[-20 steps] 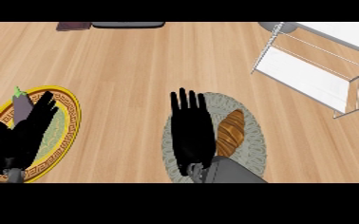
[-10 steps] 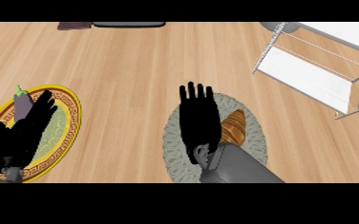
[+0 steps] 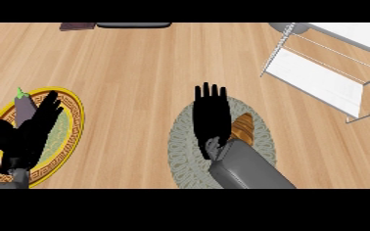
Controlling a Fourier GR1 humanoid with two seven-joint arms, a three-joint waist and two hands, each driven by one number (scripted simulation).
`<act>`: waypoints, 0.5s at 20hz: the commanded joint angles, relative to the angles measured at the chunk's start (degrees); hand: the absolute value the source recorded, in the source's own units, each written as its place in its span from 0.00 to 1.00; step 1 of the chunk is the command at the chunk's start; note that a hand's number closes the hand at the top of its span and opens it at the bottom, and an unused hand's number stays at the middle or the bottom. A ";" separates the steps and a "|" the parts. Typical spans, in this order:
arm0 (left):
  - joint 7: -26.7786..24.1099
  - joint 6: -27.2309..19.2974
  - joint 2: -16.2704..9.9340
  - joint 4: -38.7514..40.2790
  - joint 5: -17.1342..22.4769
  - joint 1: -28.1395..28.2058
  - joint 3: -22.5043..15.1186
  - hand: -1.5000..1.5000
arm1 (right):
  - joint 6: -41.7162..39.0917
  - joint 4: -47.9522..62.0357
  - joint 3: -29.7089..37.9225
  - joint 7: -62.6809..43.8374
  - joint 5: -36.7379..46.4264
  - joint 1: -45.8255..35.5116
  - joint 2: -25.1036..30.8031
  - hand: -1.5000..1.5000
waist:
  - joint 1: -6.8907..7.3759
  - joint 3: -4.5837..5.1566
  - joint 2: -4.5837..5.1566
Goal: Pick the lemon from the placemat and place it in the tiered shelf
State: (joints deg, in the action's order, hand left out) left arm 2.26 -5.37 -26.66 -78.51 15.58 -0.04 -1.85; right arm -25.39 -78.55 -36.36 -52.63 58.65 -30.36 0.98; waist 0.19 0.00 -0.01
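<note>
My right hand [image 3: 211,117] lies open, fingers straight and pointing away, over the round grey placemat [image 3: 184,144] near the lower centre. An orange-brown oblong thing [image 3: 243,127] lies on the mat just right of the hand, partly covered by it. No yellow lemon shows; the hand hides the middle of the mat. The white tiered shelf [image 3: 318,71] stands at the upper right, well away from the hand. My left hand [image 3: 33,132] rests open at the left edge.
A yellow-rimmed plate [image 3: 77,120] lies under the left hand, with a purple eggplant [image 3: 24,106] on it. A dark flat object [image 3: 133,25] and a brown one [image 3: 77,26] sit at the far edge of the wooden counter.
The right hand has slid a little farther away and to the right over the placemat, with more forearm showing. The left hand has stayed where it was.
</note>
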 commanded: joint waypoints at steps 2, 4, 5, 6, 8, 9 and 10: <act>2.45 -0.62 1.82 -2.51 -2.30 -0.03 1.64 0.50 | -0.29 3.52 4.01 3.41 3.25 -1.52 -0.48 0.00 | 0.04 0.00 -0.01; 1.10 2.26 1.64 -2.85 -2.49 2.92 2.40 0.50 | 0.93 1.07 2.68 2.98 3.76 1.30 -0.94 0.00 | 0.07 0.00 -0.03; -1.14 1.79 2.16 -1.21 -2.45 2.47 3.24 0.50 | 2.71 4.63 5.11 8.08 4.27 0.42 2.02 0.00 | 0.08 0.00 0.01; 3.25 2.18 1.19 -0.71 -2.78 -1.26 3.96 0.50 | 4.22 5.89 2.15 4.06 4.39 0.41 -0.92 0.00 | 0.07 0.00 0.02; -1.02 1.29 4.92 2.54 -5.04 -0.73 2.16 0.50 | 1.87 0.70 2.24 5.49 5.85 5.81 0.22 0.00 | -0.27 0.01 -0.02; -1.85 3.59 3.72 0.32 -3.63 2.25 4.44 0.50 | 2.90 6.93 4.47 5.93 5.34 0.35 -0.93 0.00 | 0.17 0.00 0.01; 2.49 3.51 2.71 -3.68 -3.10 1.48 3.62 0.50 | 6.92 12.18 4.45 6.47 3.44 -0.06 -0.94 0.00 | 0.41 -0.02 0.05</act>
State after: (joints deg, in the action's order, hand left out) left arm 2.86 -2.81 -24.23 -79.32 12.81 0.77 1.41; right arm -22.16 -72.87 -32.97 -47.32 62.91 -29.24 0.57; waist 0.29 0.00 0.00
